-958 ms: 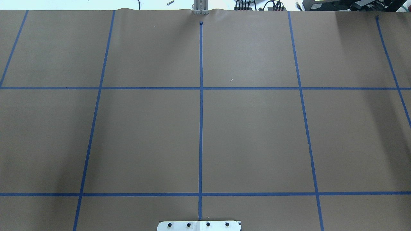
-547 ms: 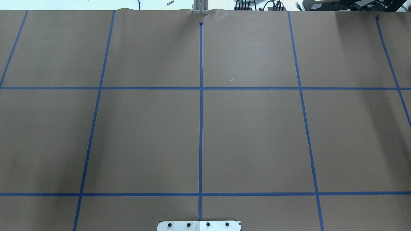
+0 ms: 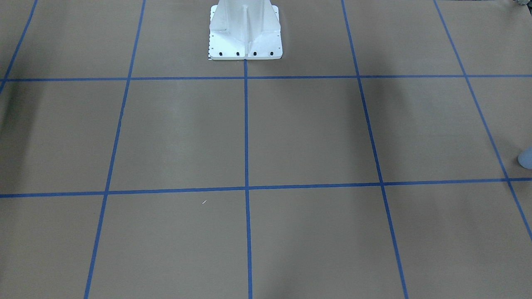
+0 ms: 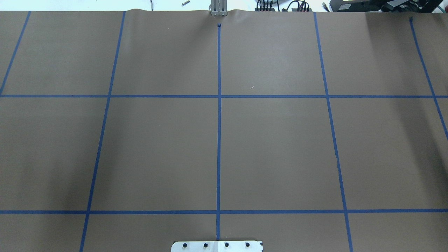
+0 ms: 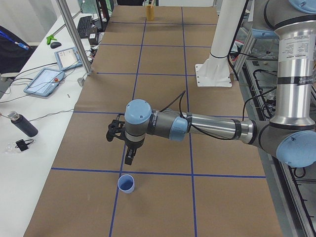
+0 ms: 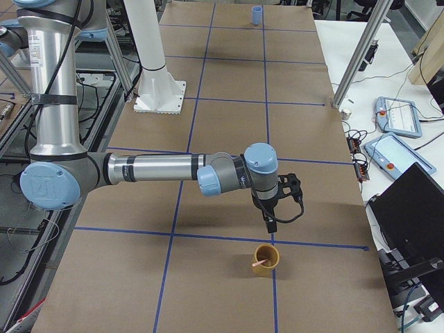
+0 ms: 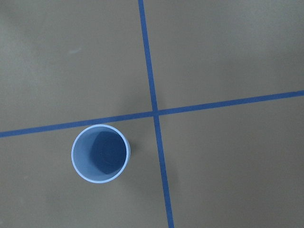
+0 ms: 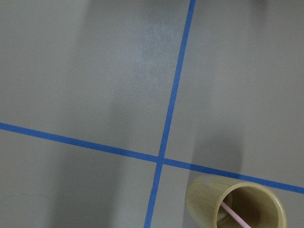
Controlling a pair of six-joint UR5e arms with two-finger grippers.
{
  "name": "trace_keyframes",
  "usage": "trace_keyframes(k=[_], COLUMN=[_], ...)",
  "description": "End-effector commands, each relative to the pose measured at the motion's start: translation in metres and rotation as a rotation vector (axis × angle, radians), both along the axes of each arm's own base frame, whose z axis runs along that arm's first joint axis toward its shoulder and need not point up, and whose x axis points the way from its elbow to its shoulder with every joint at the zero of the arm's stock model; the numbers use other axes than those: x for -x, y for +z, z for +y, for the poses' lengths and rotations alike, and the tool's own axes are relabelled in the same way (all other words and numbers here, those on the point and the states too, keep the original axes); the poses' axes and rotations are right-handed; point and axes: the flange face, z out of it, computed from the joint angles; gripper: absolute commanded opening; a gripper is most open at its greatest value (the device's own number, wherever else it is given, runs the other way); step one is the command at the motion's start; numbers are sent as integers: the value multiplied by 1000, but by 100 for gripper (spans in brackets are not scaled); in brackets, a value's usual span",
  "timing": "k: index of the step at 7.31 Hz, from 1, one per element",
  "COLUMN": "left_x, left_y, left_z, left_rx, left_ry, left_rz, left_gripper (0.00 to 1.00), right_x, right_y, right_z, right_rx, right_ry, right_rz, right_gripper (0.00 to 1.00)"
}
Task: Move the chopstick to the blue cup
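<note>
The blue cup (image 7: 100, 153) stands upright and empty next to a tape crossing; it also shows in the exterior left view (image 5: 126, 183) and at the front-facing view's right edge (image 3: 525, 157). My left gripper (image 5: 129, 159) hangs just above and beyond it; I cannot tell whether it is open or shut. A pink chopstick (image 8: 234, 216) leans inside a tan cup (image 8: 236, 204) at the table's other end, where the chopstick (image 6: 260, 263) sticks out of that cup (image 6: 265, 260). My right gripper (image 6: 269, 226) hangs just above the tan cup; I cannot tell its state.
The white robot base (image 3: 245, 33) stands at the table's middle edge. Blue tape lines grid the brown table (image 4: 280, 147). A side table with tablets (image 5: 47, 81) and a bottle (image 5: 22, 124) runs along the far side. A laptop (image 6: 409, 208) sits there too.
</note>
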Motion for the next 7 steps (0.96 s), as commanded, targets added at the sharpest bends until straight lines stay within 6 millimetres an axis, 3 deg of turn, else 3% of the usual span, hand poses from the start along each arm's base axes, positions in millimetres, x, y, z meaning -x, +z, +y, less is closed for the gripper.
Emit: trace_keyframes(k=[1, 3, 4, 5, 6, 7], left_x=[0, 0, -1, -1, -3, -5], left_y=[-1, -5, 9, 35, 67, 92], left_z=[-3, -7, -9, -15, -16, -26], left_rx=[-10, -32, -15, -32, -30, -14], left_ry=[0, 2, 8, 8, 7, 12], left_rz=[-2, -7, -8, -8, -8, -8], left_gripper=[99, 99, 98, 99, 99, 99], right_x=[5, 27, 60, 99, 133, 154], right_y=[7, -11, -37, -59, -65, -72], right_z=[5, -3, -13, -16, -15, -17], right_rx=[-20, -51, -30, -5, 20, 33], right_ry=[-11, -42, -31, -19, -13, -12], right_rz=[-51, -57, -82, -83, -62, -63], right_gripper=[100, 100, 100, 100, 100, 100])
